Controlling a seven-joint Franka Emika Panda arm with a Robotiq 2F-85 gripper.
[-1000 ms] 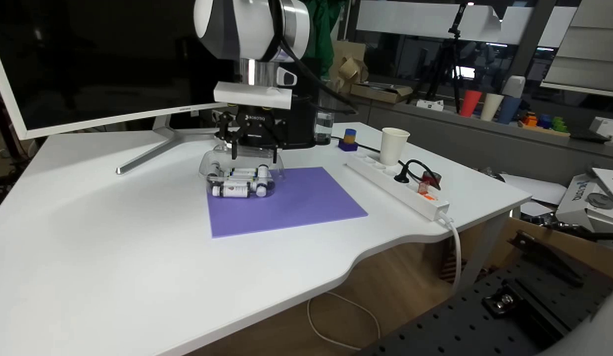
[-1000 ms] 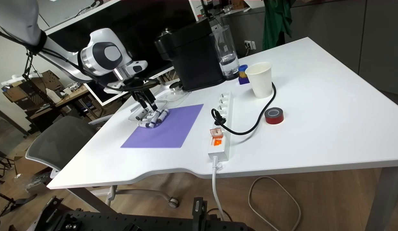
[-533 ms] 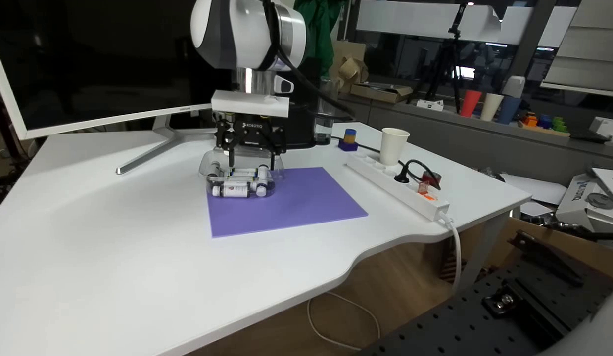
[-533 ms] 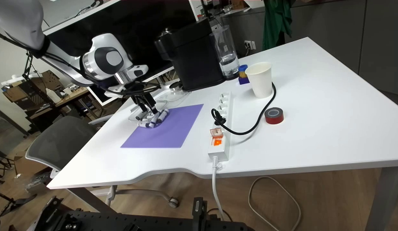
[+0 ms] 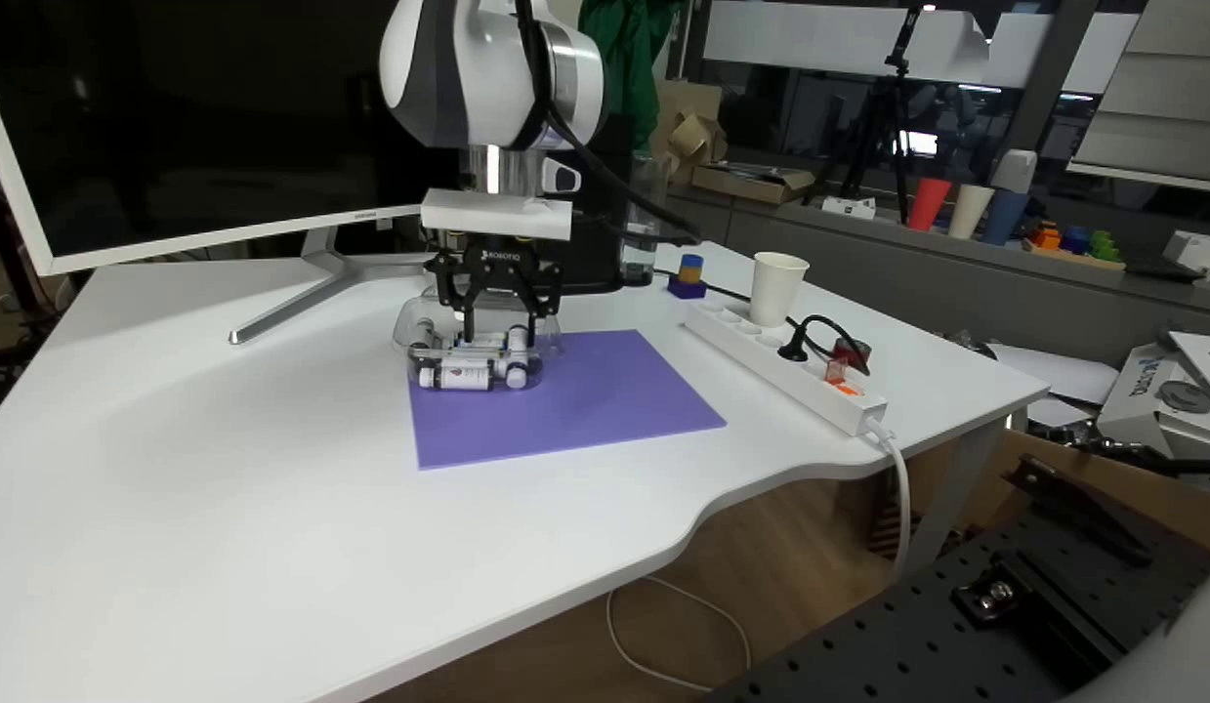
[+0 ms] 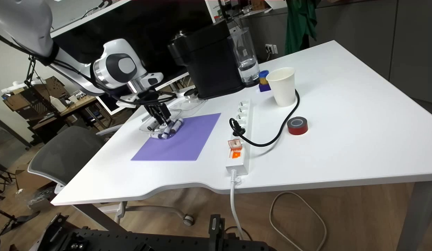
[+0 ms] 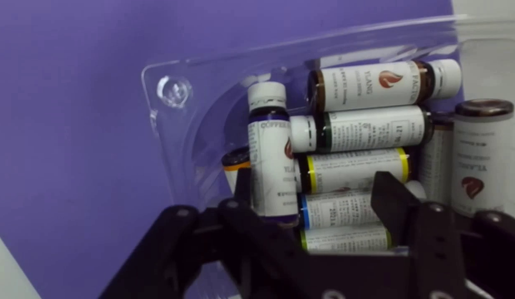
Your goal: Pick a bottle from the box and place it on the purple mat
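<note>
Inside the box (image 7: 174, 92), "YLANG" on bottles (image 7: 369, 86).

one purple mat (image 6: 181, 143), one clear box (image 7: 178, 137), at least eight bottles (image 7: 274, 166), one power strip (image 5: 775, 371).

Arm: the white-and-grey arm (image 6: 107, 71) extends in from the upper left in an exterior view and slopes down to a silvery wrist (image 5: 512, 174), which stands close to vertical in an exterior view. Below it, the black end effector (image 5: 500, 339), lettered ROBOTIQ, is directed downward and sits about level. In the wrist view its two dark fingers (image 7: 392, 199) stand apart, with a clear gap between the tips.
</note>
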